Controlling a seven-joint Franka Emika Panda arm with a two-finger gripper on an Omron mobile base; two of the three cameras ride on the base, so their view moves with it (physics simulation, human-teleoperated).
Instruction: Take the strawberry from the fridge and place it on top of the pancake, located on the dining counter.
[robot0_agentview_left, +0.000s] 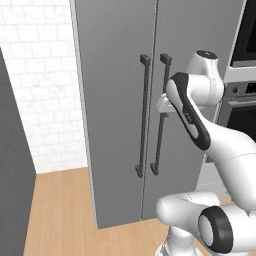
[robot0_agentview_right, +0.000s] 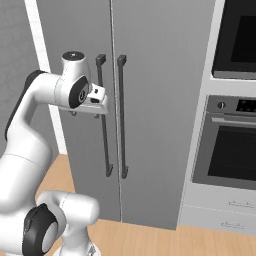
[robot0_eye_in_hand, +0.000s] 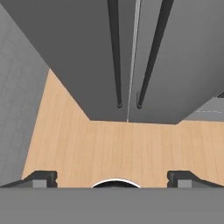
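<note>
Hand view: fridge (robot0_eye_in_hand: 87, 57) beyond end effector (robot0_eye_in_hand: 112, 178).

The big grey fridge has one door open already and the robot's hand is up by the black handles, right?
Not quite. Both doors of the fridge are shut; the right base view shows them flush, with only a thin seam between them. The rest holds: the gripper is up by the dark handles, jaws open and holding nothing.

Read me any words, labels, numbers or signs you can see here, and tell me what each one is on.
None are readable.
The tall matte grey two-door fridge is blank.
The built-in oven's control panel shows small blurred marks, too small to read.
</note>
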